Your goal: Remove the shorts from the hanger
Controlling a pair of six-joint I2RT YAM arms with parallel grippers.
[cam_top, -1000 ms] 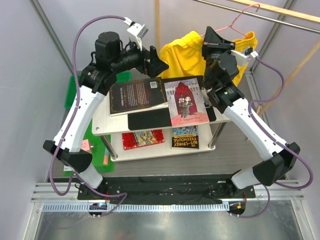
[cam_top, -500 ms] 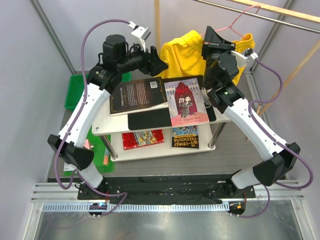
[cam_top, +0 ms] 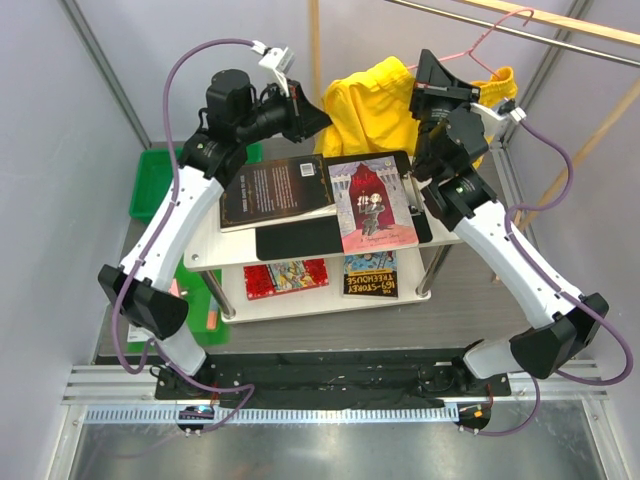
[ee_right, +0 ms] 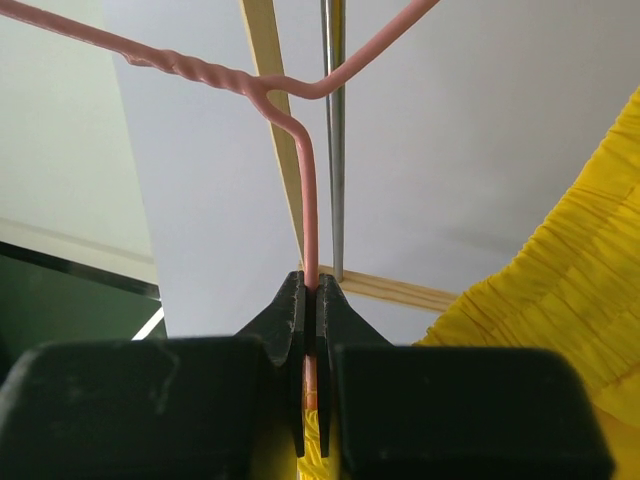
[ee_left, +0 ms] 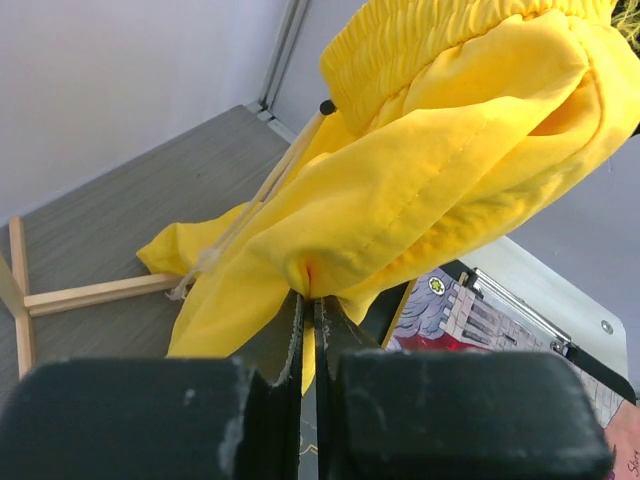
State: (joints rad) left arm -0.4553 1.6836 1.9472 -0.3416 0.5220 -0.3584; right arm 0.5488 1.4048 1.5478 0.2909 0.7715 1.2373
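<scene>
Above the far edge of the shelf unit, the bright yellow soft fabric shorts (cam_top: 372, 105) hang bunched in the air. Their long axis runs roughly left to right in the overhead view. The gathered elastic waistband is high on the right, and the looser leg fabric sags down and to the left. The waistband end is by the thin pink wire hanger (ee_right: 310, 190), whose hooked top rises toward a pale wooden rail (cam_top: 560, 20) crossing the upper right corner. From the right wrist camera, the hanger's twisted neck slants in from the upper left, with one shoulder rising to the upper right and the other dropping into the fingers.

Below the shorts is a white two-tier shelf table (cam_top: 215, 250). Its top carries a dark-covered book (cam_top: 275, 190) beside a red illustrated book (cam_top: 372, 205), and two more books lie on the lower tier. A green plastic bin (cam_top: 150, 185) sits to the left on the grey wood-grain floor. Pale walls close in the space.

The left gripper (ee_left: 312, 310) is closed, with a fold of the shorts' lower fabric pinched between its fingers. Its arm rises from the base, bends at the elbow and reaches rightward over the dark book. The right gripper (ee_right: 310, 300) is clamped on the hanger's wire just under the neck. Its arm arches up from the right base with the wrist pointing away toward the back wall.
</scene>
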